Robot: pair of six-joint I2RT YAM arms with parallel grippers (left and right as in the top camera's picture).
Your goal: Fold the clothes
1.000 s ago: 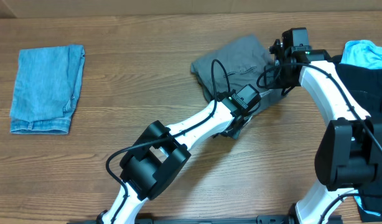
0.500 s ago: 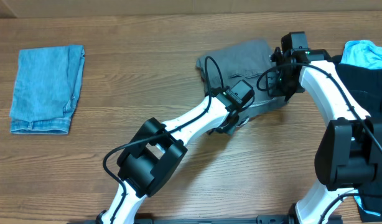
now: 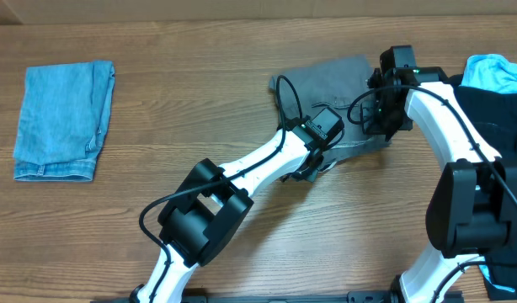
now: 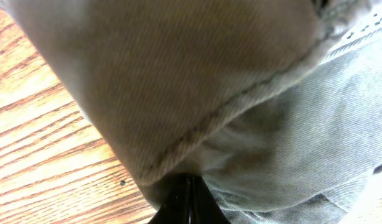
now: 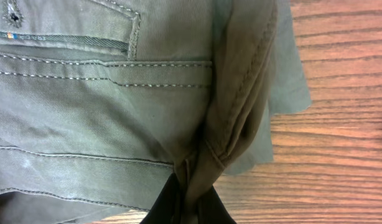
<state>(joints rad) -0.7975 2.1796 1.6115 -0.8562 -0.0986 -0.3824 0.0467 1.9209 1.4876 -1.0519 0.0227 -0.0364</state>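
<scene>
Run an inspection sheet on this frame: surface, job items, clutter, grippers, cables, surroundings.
Surface: wooden table, bare wood grain.
Job's things: grey shorts bunched centre-right, partly under both arms; blue denim folded flat at left; light blue garment and black garment piled at the right edge.
Clutter: nothing seen.
Grippers: left fingers shut on a shorts hem; right fingers shut on a shorts fold.
Cables: black cables loop over the shorts at the left wrist.
Surroundings: tan backdrop beyond the far edge.
</scene>
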